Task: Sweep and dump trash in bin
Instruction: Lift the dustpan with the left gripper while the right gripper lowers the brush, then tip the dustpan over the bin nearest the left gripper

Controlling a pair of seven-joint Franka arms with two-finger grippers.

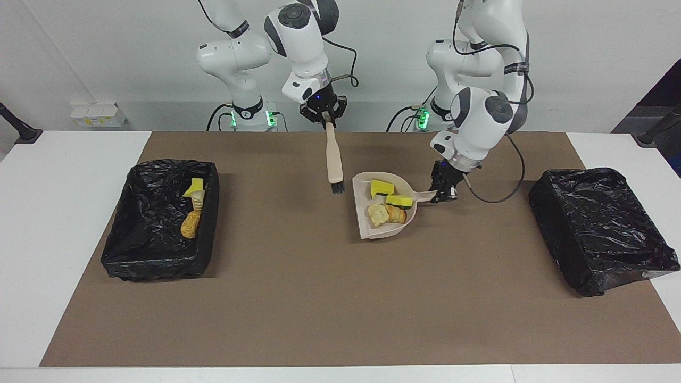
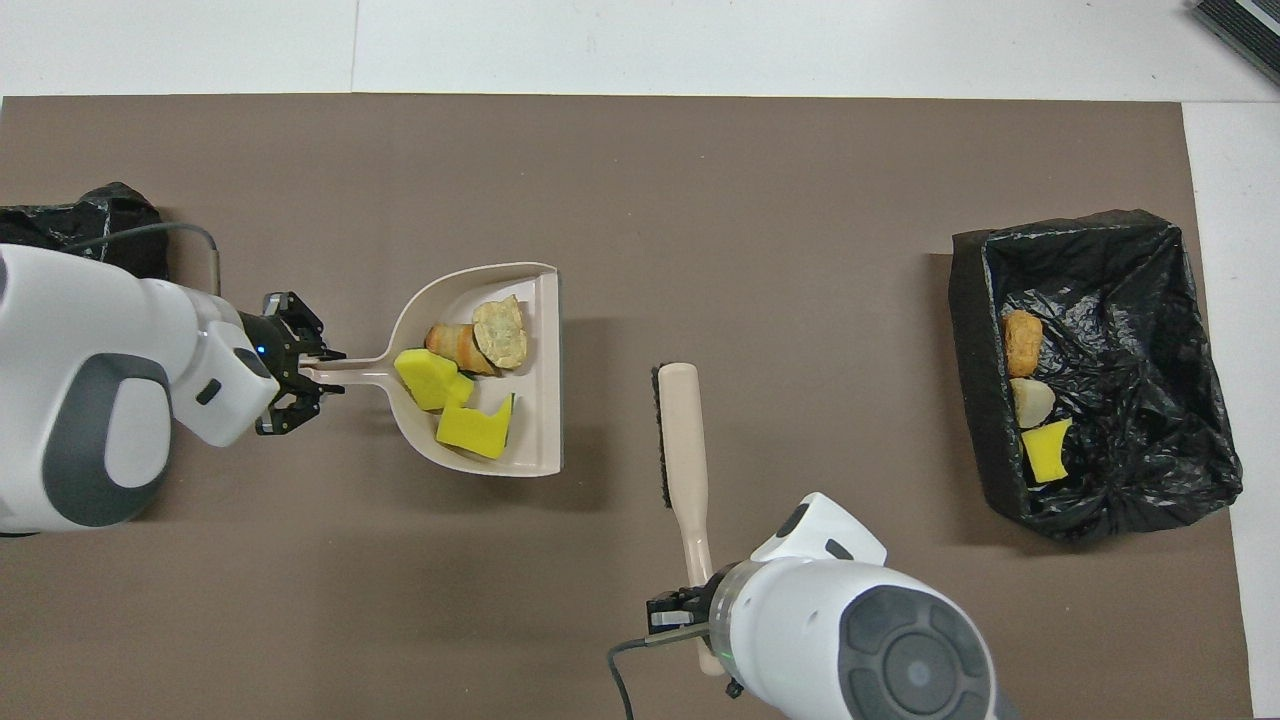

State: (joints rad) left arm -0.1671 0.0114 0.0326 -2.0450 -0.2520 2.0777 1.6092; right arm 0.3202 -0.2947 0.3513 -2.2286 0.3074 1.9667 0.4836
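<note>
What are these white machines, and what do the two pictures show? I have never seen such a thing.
They are two robot arms at a table with a brown mat. One picture faces them from across the table; the other looks down from above their own end. The left gripper is shut on the handle of a dustpan that carries four scraps of trash: two yellow sponge pieces and two bread-like ones. The right gripper is shut on a brush, lifted off the mat. Two bins lined with black bags stand at the table's ends. The bin at the right arm's end holds three scraps; the other bin shows none.
</note>
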